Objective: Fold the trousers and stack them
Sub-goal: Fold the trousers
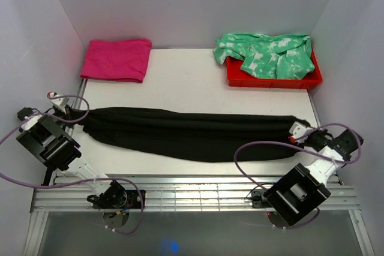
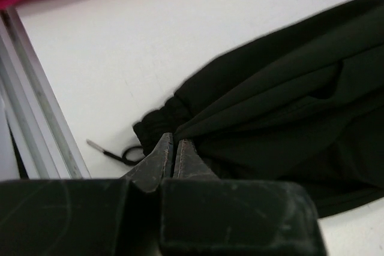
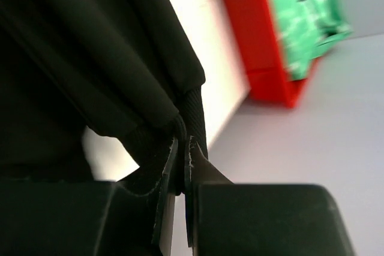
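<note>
Fingers first: the left fingers (image 2: 170, 151) are pressed together with almost no gap, and from the wrist view I see them pinching a fold of the trousers (image 2: 282, 106) right at the gathered elastic end, where a thin black cord (image 2: 111, 155) with a pale tip curls out onto the white worktop (image 2: 150, 40). From overhead, that grip sits at the far left end of the trousers (image 1: 192, 133), near the worktop's left edge. Behind it, at the back left, a folded pink cloth (image 1: 117, 59) lies flat. The trousers themselves are stretched in one long, narrow black band across the middle of the worktop (image 1: 180, 82), running from the left fingers (image 1: 76, 116) to the right fingers (image 1: 298, 129). At the back right a red tray (image 1: 273, 80) holds a crumpled green-and-white garment (image 1: 267, 54), well apart from the trousers. On the right wrist view the right fingers (image 3: 174, 155) are likewise closed tight, clamping the ribbed end of the trousers (image 3: 90, 46), with the fabric bunched into folds just above them.
</note>
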Tool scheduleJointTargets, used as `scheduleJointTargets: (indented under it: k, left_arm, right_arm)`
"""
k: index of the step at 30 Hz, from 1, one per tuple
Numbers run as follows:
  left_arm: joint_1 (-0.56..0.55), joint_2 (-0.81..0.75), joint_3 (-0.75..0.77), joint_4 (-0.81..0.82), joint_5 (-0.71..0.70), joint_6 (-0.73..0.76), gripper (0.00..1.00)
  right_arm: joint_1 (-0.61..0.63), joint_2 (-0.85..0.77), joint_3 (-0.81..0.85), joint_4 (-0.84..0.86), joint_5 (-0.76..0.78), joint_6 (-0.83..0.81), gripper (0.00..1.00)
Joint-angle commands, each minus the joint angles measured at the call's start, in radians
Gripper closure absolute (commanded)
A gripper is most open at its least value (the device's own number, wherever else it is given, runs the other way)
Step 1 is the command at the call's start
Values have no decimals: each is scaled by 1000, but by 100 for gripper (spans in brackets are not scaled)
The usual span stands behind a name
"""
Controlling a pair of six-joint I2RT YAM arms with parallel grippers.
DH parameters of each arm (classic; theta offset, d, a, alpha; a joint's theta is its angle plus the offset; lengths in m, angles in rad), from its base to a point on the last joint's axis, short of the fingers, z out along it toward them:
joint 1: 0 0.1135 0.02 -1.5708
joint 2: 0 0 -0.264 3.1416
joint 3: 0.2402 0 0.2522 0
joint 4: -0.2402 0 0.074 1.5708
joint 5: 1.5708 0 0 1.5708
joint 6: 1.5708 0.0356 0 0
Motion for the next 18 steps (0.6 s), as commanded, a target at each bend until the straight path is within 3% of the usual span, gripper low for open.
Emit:
scheduleJointTargets:
  k: [1, 3, 4, 5, 6, 8, 11, 16, 17, 18]
  left_arm:
    - [63, 5, -53, -90, -54, 261, 100]
    - [108, 17, -43, -171, -55, 306, 79]
    - [123, 40, -24, -217, -45, 379, 72]
    - [140, 51, -3, -317, -37, 415, 65]
    - [169, 60, 43, -367, -28, 443, 46]
    - [191, 80, 91, -521, -11, 547, 32]
    - [223, 87, 166, -709, 14, 676, 32]
    - [214, -5, 127, -751, -29, 723, 31]
    - [197, -27, 109, -699, -54, 705, 31]
    - [153, -65, 102, -647, -86, 517, 31]
  right_arm:
    - [-68, -53, -136, -87, 14, -418, 91]
    - [-94, -47, -150, -123, 32, -526, 77]
    - [-123, -41, -141, -133, 29, -543, 60]
    - [-134, -35, -127, -140, 20, -545, 56]
    - [-144, -12, -106, -183, 22, -567, 54]
    - [-177, 15, -29, -237, 25, -593, 45]
    - [-226, 68, 98, -320, 31, -612, 31]
    - [-249, 153, 339, -457, 25, -435, 28]
    - [-248, 176, 388, -549, 46, -468, 29]
    - [-243, 225, 478, -664, 61, -533, 29]
